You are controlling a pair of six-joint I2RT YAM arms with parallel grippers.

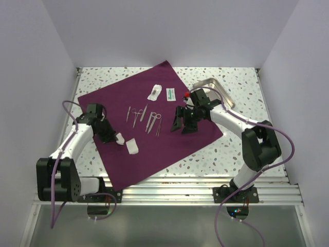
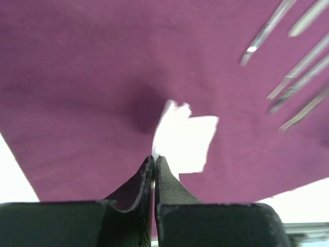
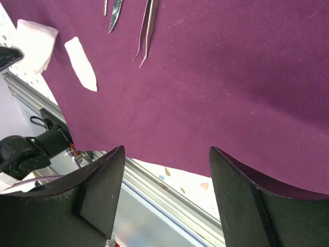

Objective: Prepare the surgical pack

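spread flat on the speckled counter as one large maroon sheet, set cornerwise to the arms: the surgical pack. laid on its middle, a row of slim steel instruments, some with ring handles; behind those, a white packet and a green-and-white packet. toward the sheet's near left edge, two white gauze squares, one right at the left gripper and a second gauze square just beside it, nearer the middle. from the left wrist view, left gripper pressed together tip to tip, low over the maroon cloth, tips touching the near edge of the first gauze; cannot tell about any fold of gauze caught between them. right gripper over the sheet's right half, clear of the instruments and packets, spread wide and holding nothing. from the right wrist view, right gripper with both dark fingers well apart, the pack filling the space beyond them and its near edge crossing between the fingers, with a strip of counter and the metal rail past it. at the back right, beside the sheet's right corner and behind the right arm: a shiny steel tray, off the cloth as far as visible.
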